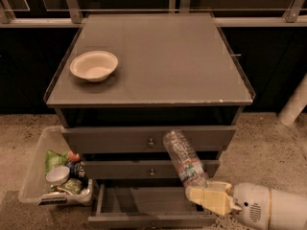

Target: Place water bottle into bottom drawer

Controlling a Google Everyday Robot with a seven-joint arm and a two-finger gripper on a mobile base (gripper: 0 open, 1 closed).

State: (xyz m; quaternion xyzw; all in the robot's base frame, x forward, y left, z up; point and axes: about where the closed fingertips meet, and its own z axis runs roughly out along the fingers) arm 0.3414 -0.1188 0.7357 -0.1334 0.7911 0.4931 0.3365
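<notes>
The water bottle (184, 159) is clear and crinkled with a coloured label band, and it tilts up to the left in front of the cabinet drawers. My gripper (207, 197) is shut on its lower end, at the lower right of the view, with the white arm behind it. The bottle's cap is hidden in the gripper. The bottom drawer (144, 202) is pulled open below the bottle, showing a shallow grey box. The gripper hangs just above the drawer's right part.
A cream bowl (94, 65) sits on the cabinet top (163, 56) at the left. The two upper drawers (150, 139) are closed. A clear bin (36, 169) with packets and cans stands on the floor left of the cabinet.
</notes>
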